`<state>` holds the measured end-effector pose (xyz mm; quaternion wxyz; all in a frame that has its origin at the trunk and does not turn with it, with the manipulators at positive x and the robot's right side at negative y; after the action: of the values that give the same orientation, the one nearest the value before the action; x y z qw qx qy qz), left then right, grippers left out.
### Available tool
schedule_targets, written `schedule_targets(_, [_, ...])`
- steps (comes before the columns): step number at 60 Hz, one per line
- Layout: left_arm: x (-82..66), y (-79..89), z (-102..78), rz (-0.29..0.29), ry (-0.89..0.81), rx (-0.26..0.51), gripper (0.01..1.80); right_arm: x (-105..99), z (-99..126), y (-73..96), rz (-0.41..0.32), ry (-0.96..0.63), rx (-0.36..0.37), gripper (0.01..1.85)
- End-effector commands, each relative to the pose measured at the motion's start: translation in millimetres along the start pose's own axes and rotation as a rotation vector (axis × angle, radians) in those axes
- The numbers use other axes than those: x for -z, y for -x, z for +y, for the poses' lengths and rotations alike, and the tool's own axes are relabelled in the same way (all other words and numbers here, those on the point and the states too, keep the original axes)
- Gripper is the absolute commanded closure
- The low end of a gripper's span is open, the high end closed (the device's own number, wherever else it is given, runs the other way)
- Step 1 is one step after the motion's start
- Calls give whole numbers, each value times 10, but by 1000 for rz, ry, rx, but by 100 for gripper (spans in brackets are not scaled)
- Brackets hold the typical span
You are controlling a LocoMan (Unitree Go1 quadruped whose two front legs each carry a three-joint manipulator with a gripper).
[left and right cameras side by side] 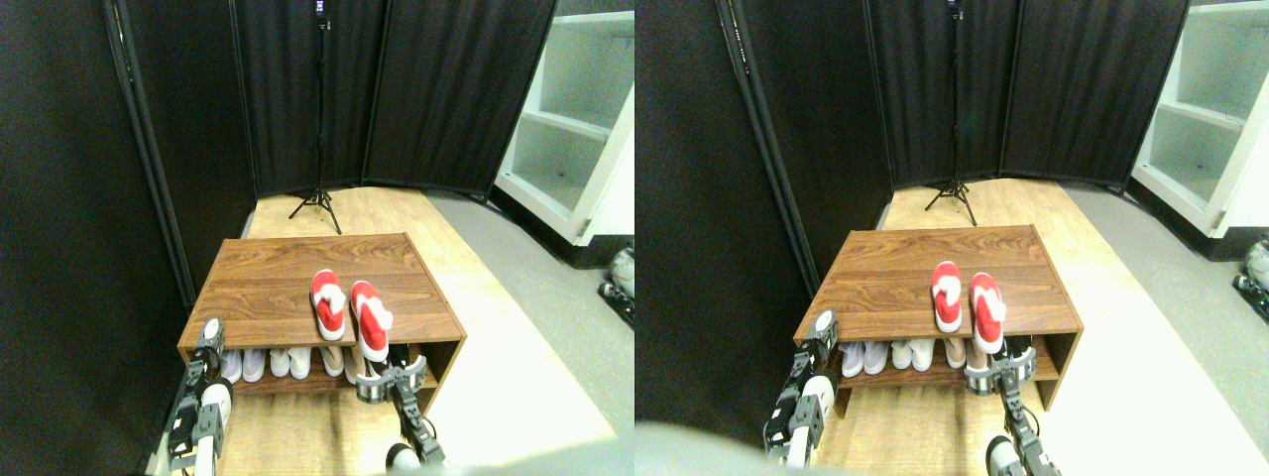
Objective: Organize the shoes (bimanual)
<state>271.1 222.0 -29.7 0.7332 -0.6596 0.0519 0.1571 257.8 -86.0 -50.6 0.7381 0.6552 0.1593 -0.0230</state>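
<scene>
Shoes: two bright red slip-on sneakers with white lining lie side by side on top of a low wooden shoe rack (pixel 297 268), toward its near right part.
Left red shoe (pixel 327 303): rests fully on the top board, toe pointing far, heel close to the near edge.
Right red shoe (pixel 371 319): just beside the left one, set nearer; its heel end hangs over the near edge of the board.
Left gripper (pixel 209 335): raised at the near left corner of the rack, well apart from both shoes; whether its jaws are wide or narrow, cannot tell.
Right gripper (pixel 389 377): just below the overhanging heel of the right shoe, in front of the lower shelf; jaw spread cannot be told, and contact with the shoe is unclear.
Lower shelf: holds a row of pale shoes (pixel 283 361), white and beige, toes outward.
Floor: light wood boards (pixel 397 213) under the rack, grey carpet (pixel 555 307) to the right.
Backdrop: black curtain far behind, with a tripod stand (pixel 319 159) before it.
Far right: white shelving unit (pixel 570 119).
</scene>
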Motion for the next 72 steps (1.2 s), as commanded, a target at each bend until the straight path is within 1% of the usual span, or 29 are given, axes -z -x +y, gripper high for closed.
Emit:
schedule_targets(1, [-28, 31, -78, -11, -27, 53, 180, 45, 43, -70, 5, 10, -33, 16])
schedule_targets(8, [-72, 52, -61, 0, -42, 62, 180, 60, 6, -155, 7, -9, -42, 19])
schedule_targets(10, [-84, 59, -60, -9, -37, 55, 180, 61, 3, -180, 4, -16, -43, 20])
schedule_targets(20, [-121, 73, -40, -8, -26, 54, 180, 44, 16, -295, -21, 10, -37, 27])
schedule_targets(21, [-122, 72, -35, -15, -33, 58, 180, 39, 22, -338, -33, 18, -30, 26])
schedule_targets(25, [-124, 77, -32, -24, -37, 54, 180, 34, 31, -388, -39, 27, -29, 28])
schedule_targets(28, [-129, 81, -26, -33, -34, 49, 180, 28, 36, -478, -49, 31, -19, 30])
schedule_targets(30, [-129, 83, -27, -29, -25, 50, 180, 24, 32, -528, -49, 31, -13, 30])
schedule_targets(32, [-129, 83, -27, -30, -25, 51, 180, 23, 29, -545, -50, 30, -11, 29])
schedule_targets(33, [-129, 87, -30, -33, -23, 51, 180, 18, 15, -604, -56, 25, -4, 30])
schedule_targets(40, [-137, 91, -35, -33, -30, 57, 180, 3, -9, -703, -64, 16, 21, 31])
schedule_targets(47, [-143, 94, -27, -27, -43, 72, 180, -11, -31, -735, -59, 20, 33, 30])
schedule_targets(49, [-140, 96, -22, -36, -48, 74, 180, -20, -48, -758, -55, 21, 38, 32])
schedule_targets(53, [-143, 94, -13, -37, -47, 72, 180, -30, -63, -786, -50, 16, 42, 31])
schedule_targets(56, [-141, 94, -12, -40, -46, 71, 180, -34, -65, -778, -48, 11, 44, 29])
schedule_targets(62, [-130, 90, -17, -42, -43, 68, 180, -41, -48, -697, -37, 1, 40, 27])
schedule_targets(65, [-119, 81, -13, -51, -26, 67, 180, -50, 1, -578, -20, 4, 26, 30])
schedule_targets(66, [-119, 81, -13, -51, -26, 67, 180, -50, 1, -578, -20, 4, 26, 30])
schedule_targets(67, [-113, 75, -12, -52, -23, 67, 180, -53, 20, -527, -5, -5, 20, 29])
schedule_targets(68, [-113, 75, -12, -52, -23, 67, 180, -53, 20, -527, -5, -5, 20, 29])
schedule_targets(72, [-104, 61, -7, -55, -15, 63, 180, -55, 69, -405, 36, -8, -20, 25])
